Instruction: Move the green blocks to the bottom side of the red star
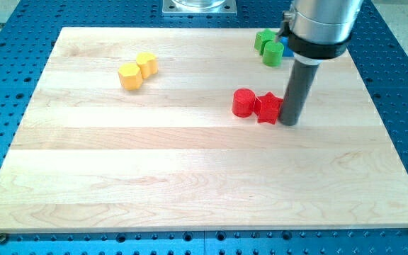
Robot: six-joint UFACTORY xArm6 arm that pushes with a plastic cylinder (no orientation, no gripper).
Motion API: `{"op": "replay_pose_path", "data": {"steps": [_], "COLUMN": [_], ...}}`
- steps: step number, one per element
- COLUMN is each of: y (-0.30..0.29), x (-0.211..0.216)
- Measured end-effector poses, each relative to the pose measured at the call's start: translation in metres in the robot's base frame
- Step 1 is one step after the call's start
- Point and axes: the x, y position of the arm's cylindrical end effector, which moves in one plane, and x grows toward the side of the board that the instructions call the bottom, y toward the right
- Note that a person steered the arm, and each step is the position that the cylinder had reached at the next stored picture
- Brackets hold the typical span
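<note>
My tip, a bare rod grasping nothing, touches the red star's right side, the green blocks well above it toward the view's top.

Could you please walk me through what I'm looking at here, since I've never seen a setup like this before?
This is a single camera view of a robot arm working over a wooden board. The arm has no hand; it ends in a straight dark rod, and my tip slides along the board to push blocks. Nothing is held, only nudged.

My tip now sits right beside the red star, on the view's right of it. A red cylinder touches the star's other side. Two green blocks lie near the view's top, partly behind the arm, with a blue block barely visible there. Two yellow blocks sit toward the view's upper left.
</note>
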Motion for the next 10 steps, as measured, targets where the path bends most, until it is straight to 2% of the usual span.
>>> {"op": "replay_pose_path", "data": {"steps": [1, 2, 3, 4, 5, 6, 7, 8, 9, 10], "y": [0.013, 0.013, -0.062, -0.109, -0.102, -0.072, -0.006, -0.018, -0.052, -0.074], "x": [-0.058, -0.071, -0.074, -0.118, -0.207, -0.242, -0.208, -0.147, -0.163, -0.127]}}
